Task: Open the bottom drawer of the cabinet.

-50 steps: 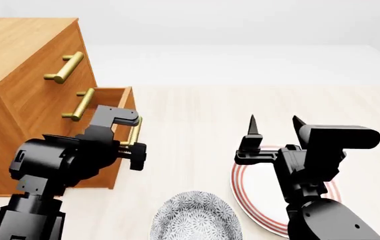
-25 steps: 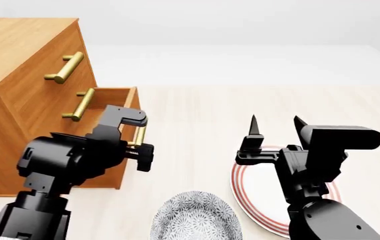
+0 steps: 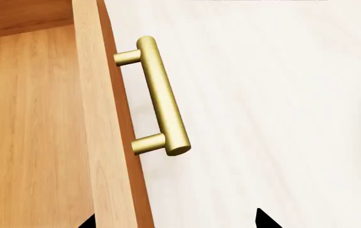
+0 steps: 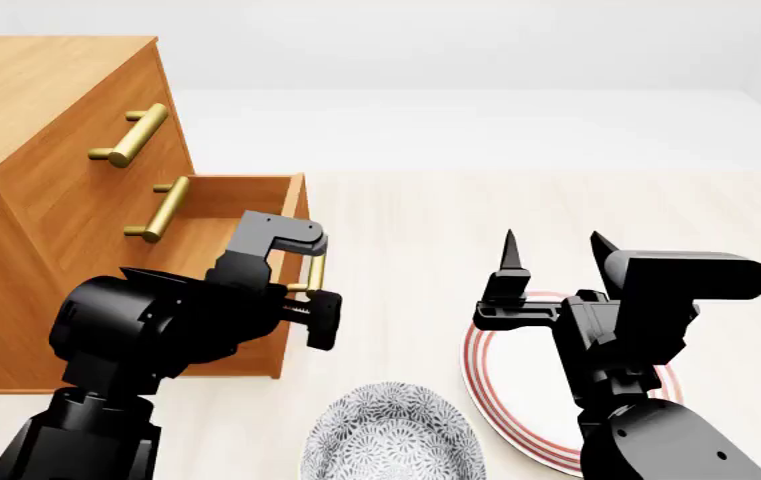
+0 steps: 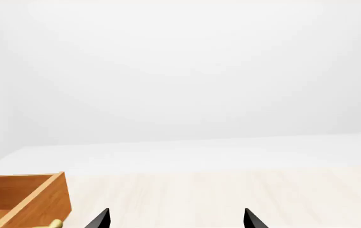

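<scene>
Both arms are matt black throughout, built from rounded, bulbous joint housings stacked on blocky segments. The left gripper (image 4: pixel 311 290) has a squared bracket-like body with chunky, angular fingers and a ribbed, threaded-looking bar across it. The right gripper (image 4: pixel 554 255) carries two slim, pointed black fingers (image 4: pixel 510 251) like spikes, set on a flat crossbar beneath a boxy rectangular housing. No markings or cables show.

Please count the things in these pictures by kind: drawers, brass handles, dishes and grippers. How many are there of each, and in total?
Drawers: 3, with the bottom drawer pulled out of the cabinet
Brass handles: 3
Dishes: 2, a plate and a bowl
Grippers: 2, left gripper and right gripper
Total: 10
</scene>
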Available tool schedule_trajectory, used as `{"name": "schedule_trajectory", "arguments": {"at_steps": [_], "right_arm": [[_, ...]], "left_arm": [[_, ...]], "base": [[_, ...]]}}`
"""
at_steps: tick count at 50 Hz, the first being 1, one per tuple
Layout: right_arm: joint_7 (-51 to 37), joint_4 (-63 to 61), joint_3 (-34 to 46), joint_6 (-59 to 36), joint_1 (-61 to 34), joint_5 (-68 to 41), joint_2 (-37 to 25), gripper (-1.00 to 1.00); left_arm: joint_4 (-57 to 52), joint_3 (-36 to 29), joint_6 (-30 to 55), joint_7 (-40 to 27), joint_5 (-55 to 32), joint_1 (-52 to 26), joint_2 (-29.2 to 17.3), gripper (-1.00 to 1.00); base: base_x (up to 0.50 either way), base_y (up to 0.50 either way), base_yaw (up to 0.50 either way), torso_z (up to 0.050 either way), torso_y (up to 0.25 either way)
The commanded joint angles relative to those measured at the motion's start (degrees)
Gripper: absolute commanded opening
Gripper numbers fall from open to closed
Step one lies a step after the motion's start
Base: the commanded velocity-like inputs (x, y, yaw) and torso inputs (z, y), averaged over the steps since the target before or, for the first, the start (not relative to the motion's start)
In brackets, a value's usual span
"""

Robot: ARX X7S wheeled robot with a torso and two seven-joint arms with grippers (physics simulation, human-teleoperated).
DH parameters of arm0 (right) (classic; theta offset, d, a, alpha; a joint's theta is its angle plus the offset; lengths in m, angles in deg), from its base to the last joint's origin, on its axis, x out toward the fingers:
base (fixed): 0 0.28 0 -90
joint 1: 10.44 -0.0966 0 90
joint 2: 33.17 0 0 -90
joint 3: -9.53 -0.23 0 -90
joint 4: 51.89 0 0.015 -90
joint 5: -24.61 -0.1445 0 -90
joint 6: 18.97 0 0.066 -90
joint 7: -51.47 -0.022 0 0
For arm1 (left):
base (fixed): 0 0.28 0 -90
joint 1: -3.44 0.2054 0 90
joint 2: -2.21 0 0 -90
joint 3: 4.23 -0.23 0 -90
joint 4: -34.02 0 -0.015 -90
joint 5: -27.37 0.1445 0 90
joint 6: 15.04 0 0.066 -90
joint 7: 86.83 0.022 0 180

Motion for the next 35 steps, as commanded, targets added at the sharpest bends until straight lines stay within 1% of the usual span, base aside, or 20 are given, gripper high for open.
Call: {"name": "schedule_trajectory", "arguments": {"at_steps": [1,10,19,35], "right_arm": [[-0.2,-0.2,-0.1,0.0,-0.1,-0.3,-0.2,1.0],[-0.4,-0.3,-0.1,0.0,0.1,-0.4,-0.5,1.0],[-0.5,-0.2,0.1,0.1,0.0,-0.4,-0.5,1.0],[-0.6,-0.3,-0.1,0.6,0.5,-0.5,-0.8,1.0]], "left_arm": [[-0.4,-0.8,-0.1,1.0,-3.7,0.2,2.0,1.0],[1.2,-2.2,-2.2,2.5,-4.0,0.1,3.1,1.0],[-0.1,-2.6,-1.9,2.5,-5.2,0.1,4.2,1.0],[-1.8,-3.0,-2.1,3.6,-7.4,0.7,4.7,1.0]], "base": [[0.0,0.0,0.0,0.0,0.0],[0.0,0.0,0.0,0.0,0.0],[0.0,0.0,0.0,0.0,0.0],[0.0,0.0,0.0,0.0,0.0]]}}
